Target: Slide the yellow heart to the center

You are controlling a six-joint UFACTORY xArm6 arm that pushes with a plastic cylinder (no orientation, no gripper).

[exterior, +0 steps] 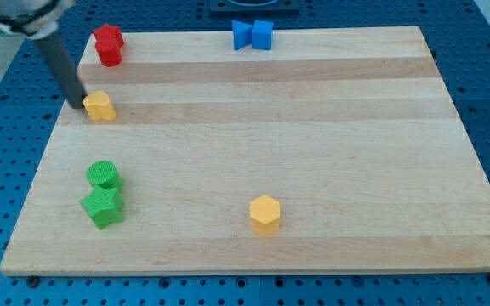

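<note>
Now my tip point(78, 104) touching yellow heart point(100, 106).

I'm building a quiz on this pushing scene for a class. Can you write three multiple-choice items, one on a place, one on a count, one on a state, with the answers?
1. Where is my tip relative to the yellow heart?
A. at its left side
B. far off at the view's right
C. below it

2. How many green blocks are on the board?
A. one
B. two
C. four

3. How do the two blue blocks stand?
A. stacked
B. side by side, touching
C. at opposite edges

Answers: 1 A, the rod ends right beside the heart's left edge. 2 B, a green cylinder and a green star. 3 B, they sit together at the view's top edge.
</note>
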